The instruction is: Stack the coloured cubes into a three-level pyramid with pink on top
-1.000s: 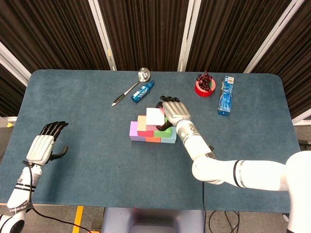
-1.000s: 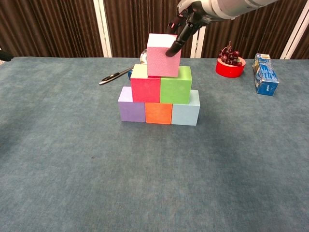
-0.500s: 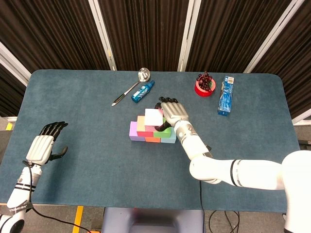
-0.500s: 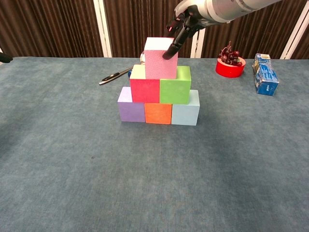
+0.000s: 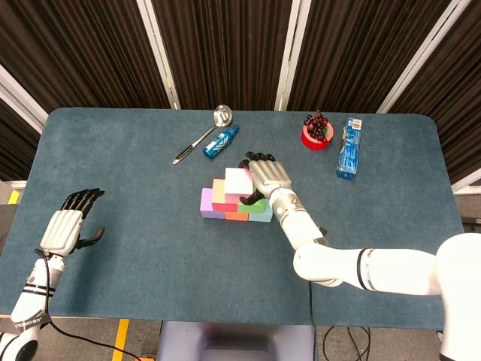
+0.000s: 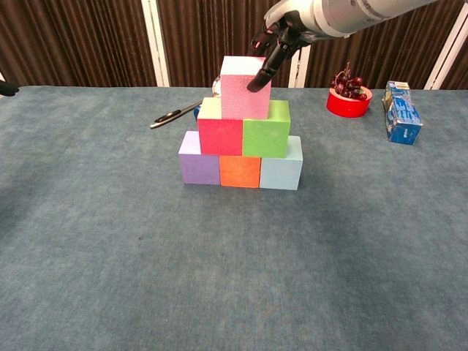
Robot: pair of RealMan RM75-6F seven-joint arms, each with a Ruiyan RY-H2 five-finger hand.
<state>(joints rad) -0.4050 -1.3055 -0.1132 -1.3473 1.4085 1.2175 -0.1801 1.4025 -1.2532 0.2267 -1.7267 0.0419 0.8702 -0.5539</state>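
from the head view, my right hand (image 5: pixel 264 174) reaches in over the stack of cubes in the middle of the blue-grey felt-covered table (image 5: pixel 135 241), its fingers curled down around the far and right sides of the pale pink foam cube (image 5: pixel 238 181). that cube sits at the top of the stack, above the red cube (image 5: pixel 219 207) and the green cube (image 5: pixel 255 204). below them lie the purple cube (image 5: pixel 206 200), the orange cube (image 5: pixel 237 216) and the light blue cube (image 5: pixel 264 213). my left hand (image 5: pixel 66 228) rests near the table's left edge, well apart from the stack, fingers spread and holding nothing. behind the stack lie a steel spoon with a black handle (image 5: pixel 203 134) and a small blue bottle (image 5: pixel 221 142); farther right stand a red bowl of dark cherries (image 5: pixel 317 134) and a blue carton (image 5: pixel 348 148).

from the chest view, the pink cube (image 6: pixel 246 88) sits on top across the red cube (image 6: pixel 220 136) and green cube (image 6: pixel 266 136), with purple (image 6: pixel 199 161), orange (image 6: pixel 240 171) and light blue (image 6: pixel 281 170) in the bottom row. my right hand's dark fingers (image 6: pixel 264 68) press on the cube's upper right front, so it looks pinched, though i cannot tell how firmly. of my left hand only a dark tip (image 6: pixel 6 88) shows at the left edge.
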